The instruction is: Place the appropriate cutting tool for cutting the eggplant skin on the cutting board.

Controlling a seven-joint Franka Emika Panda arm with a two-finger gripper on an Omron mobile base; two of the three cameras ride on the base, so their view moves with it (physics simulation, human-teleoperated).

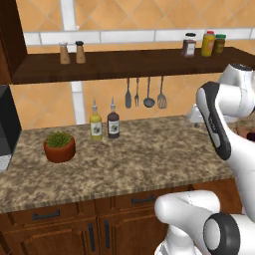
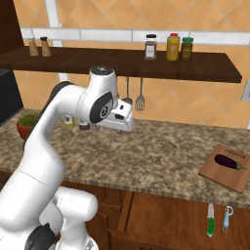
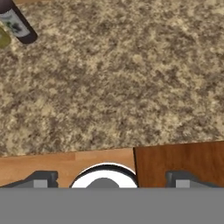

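The reddish-brown cutting board [image 2: 220, 174] lies at the counter's right end with a dark purple eggplant [image 2: 230, 161] on it. Below it, in an open drawer, lie a green-handled knife [image 2: 211, 220] and a light blue peeler [image 2: 228, 218]. My gripper [image 2: 123, 128] hovers over the middle of the counter, far left of the board, pointing down. In the hand view the gripper [image 3: 111, 180] is open, its fingertips [image 3: 41, 179] wide apart with nothing between them, above the counter's front edge and the wooden cabinet fronts.
A yellow bottle [image 1: 95, 124] and a dark bottle [image 1: 113, 123] stand by the back wall, and a potted plant [image 1: 59, 146] sits to their left. Utensils [image 1: 144, 94] hang under a shelf [image 1: 124, 63] carrying shakers and jars. A black appliance [image 1: 7, 127] stands at far left.
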